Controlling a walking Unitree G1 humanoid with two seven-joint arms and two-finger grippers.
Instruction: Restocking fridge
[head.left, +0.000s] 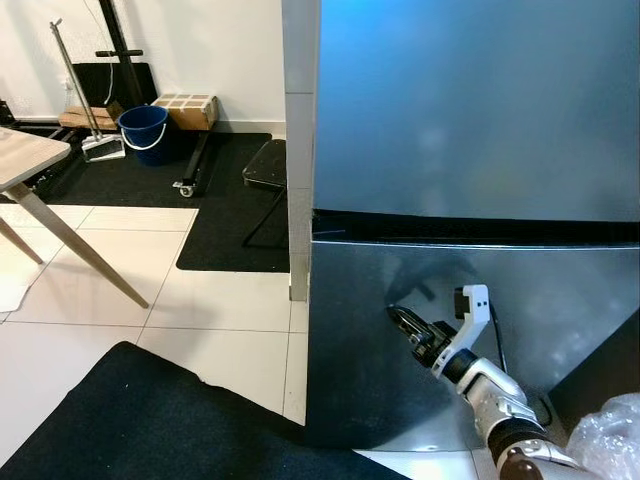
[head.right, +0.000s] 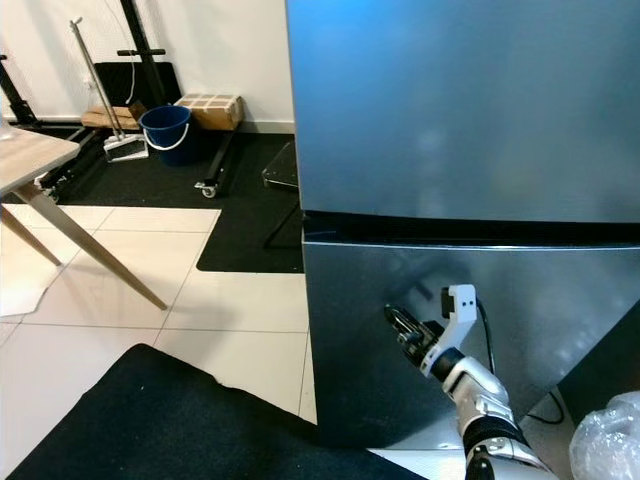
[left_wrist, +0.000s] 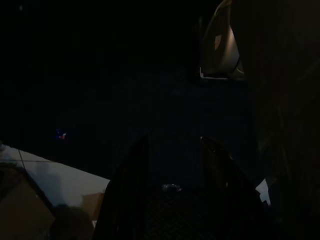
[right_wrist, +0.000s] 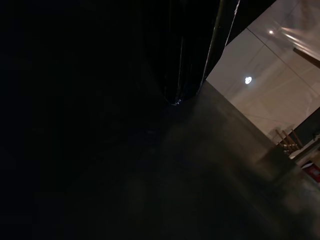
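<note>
**Right tool up against the closed fridge, lower door**

Going left to right in the head views: a wooden table (head.left: 25, 160) pokes in at the far left on slanted legs, with open tiled floor (head.left: 130, 280) under and beside it. Behind that, by the wall, a blue bucket (head.left: 145, 130) sits on a black mat (head.left: 215, 215), a dustpan and broom (head.left: 95, 140) to its left and a cardboard box (head.left: 187, 108) to its right. Can't tell what's in the bucket or the box. A second dark mat (head.left: 140, 415) lies right in front of the robot, tile between the two.

The fridge (head.left: 470, 110) takes up the right half, both doors closed, a dark seam between upper and lower. Its left edge is free, floor open beside it.

The right tool (head.left: 404, 322) is at the lower door, near its left side; its fingers look close together but I honestly cannot tell whether they're pressed together. Crinkly clear plastic (head.left: 610, 435) shows at the bottom right corner.

The right wrist view adds a dark door surface with reflected ceiling lights. The left wrist view is very dark: the left tool (left_wrist: 172, 187) with fingers spread, over dark floor.
</note>
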